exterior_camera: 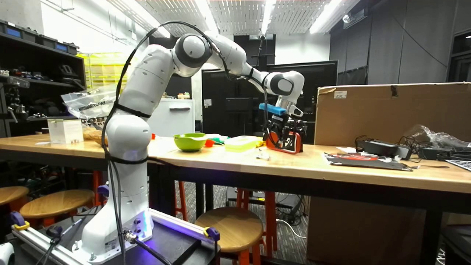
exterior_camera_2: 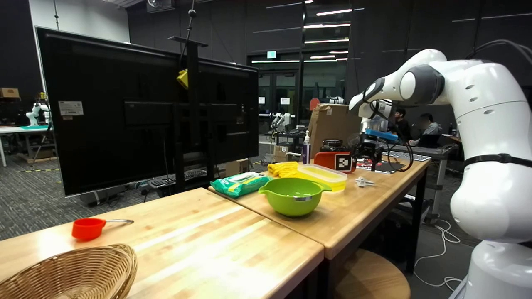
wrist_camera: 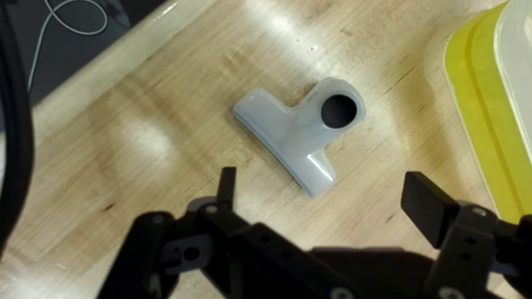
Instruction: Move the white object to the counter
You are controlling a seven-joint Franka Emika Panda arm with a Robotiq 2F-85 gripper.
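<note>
White object (wrist_camera: 297, 133), basically a T-shaped piece with a round dark spot at one end, is lying on the counter (exterior_camera: 294, 162), just ahead of the gripper (wrist_camera: 321, 189) as the wrist view has it. Gripper's released btw: the fingers (wrist_camera: 428, 209) are spread well apart, and the white object lies out past both tips. Can't tell how high the tips sit over the counter. In both exterior views the gripper hangs above the counter, with the white object low down near it.

There's a yellow tub (wrist_camera: 484, 104) near the finger at the wrist view's right edge. Also near the gripper: an orange-red case (exterior_camera_2: 326, 159) with a black-and-white square marker (exterior_camera_2: 343, 162); whether case and gripper touch, I can't say. Going further off from the gripper, past the tub, you get a green bowl (exterior_camera_2: 282, 203), and well apart out that way a wicker basket (exterior_camera_2: 70, 270). Opposite side of the gripper from the bowl: a dark flat board (exterior_camera: 373, 164) with something red (exterior_camera: 353, 157) on it. Oh, and a blue block (exterior_camera_2: 381, 134) sits just above the gripper.
</note>
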